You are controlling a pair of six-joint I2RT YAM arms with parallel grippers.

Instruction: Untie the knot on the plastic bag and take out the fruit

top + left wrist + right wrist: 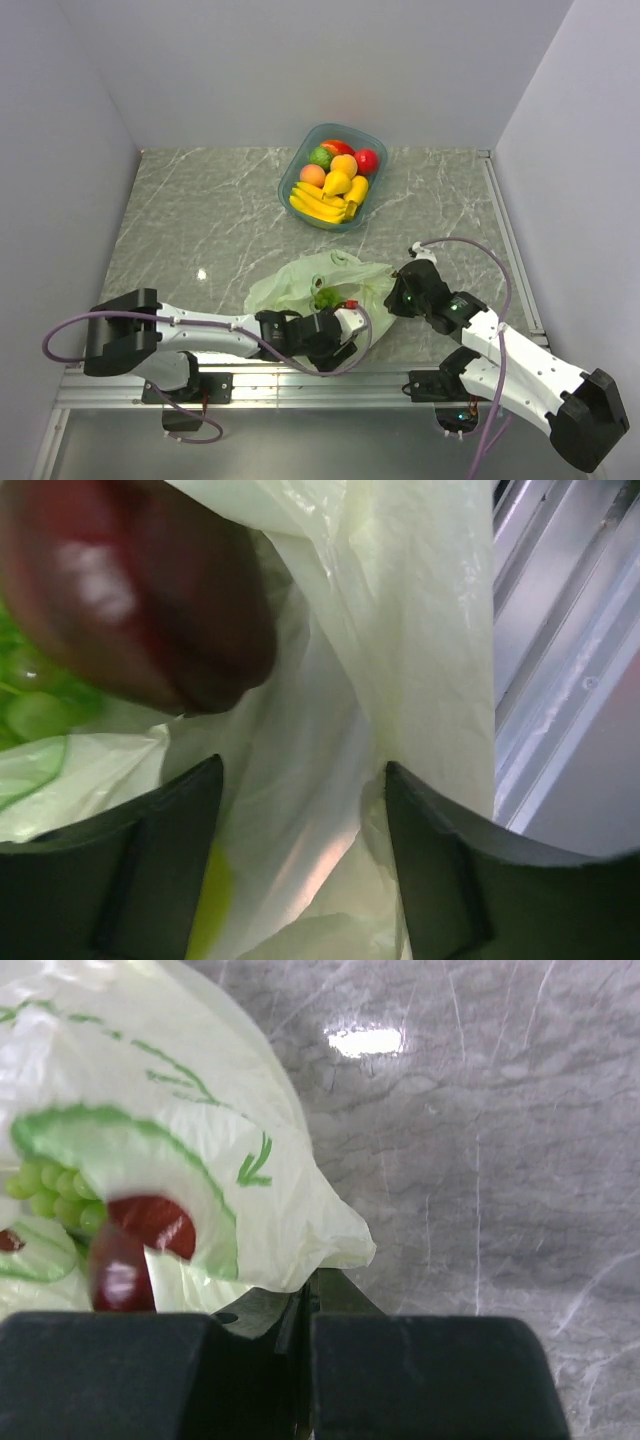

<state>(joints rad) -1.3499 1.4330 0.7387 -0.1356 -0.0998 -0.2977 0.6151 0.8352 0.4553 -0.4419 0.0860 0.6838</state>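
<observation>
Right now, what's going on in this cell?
Both arms are on the plastic bag. The right gripper is shut on the bag's edge and holds it. The left gripper is at the bag's near side, jaws apart, with a fold of plastic between them. Green grapes and a dark red fruit show at the bag's mouth, not yet out. The teal bowl behind holds other fruit.

A grey marbled table lies under the left gripper and right gripper. Well beyond both, near the back wall, stands a teal bowl with a shiny red fruit at its right edge. A metal rail runs just nearer than the grippers. A glare spot lies to their left.
</observation>
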